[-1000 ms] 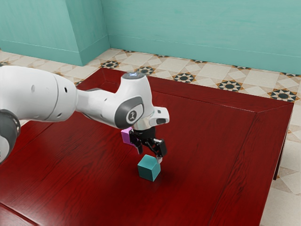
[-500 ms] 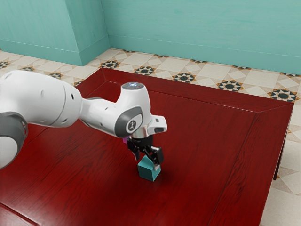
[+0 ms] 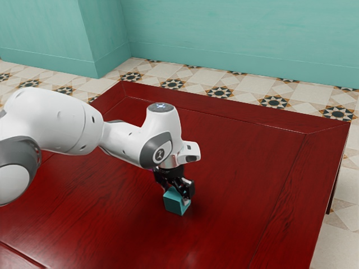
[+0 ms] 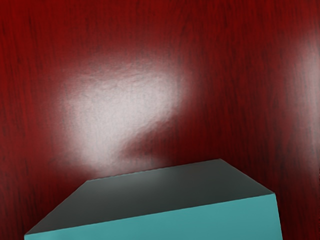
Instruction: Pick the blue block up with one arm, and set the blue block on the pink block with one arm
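Fingers (image 3: 178,192) closed on either side of blue block's (image 3: 178,207) top, gripping it. Block sits flat on red tabletop (image 3: 252,168), approx mid-table, directly under hand. Wrist cam: block's (image 4: 165,210) top face just below hand, w/ glossy tabletop (image 4: 225,75) beyond it.

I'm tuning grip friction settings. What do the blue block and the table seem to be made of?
Blue block: probably plastic or painted wood, matte; faces are one flat colour, crisp-edged, no grain. Table: apparently dark red wood, glossy varnish; grain streaks and a bright glare patch near the block.
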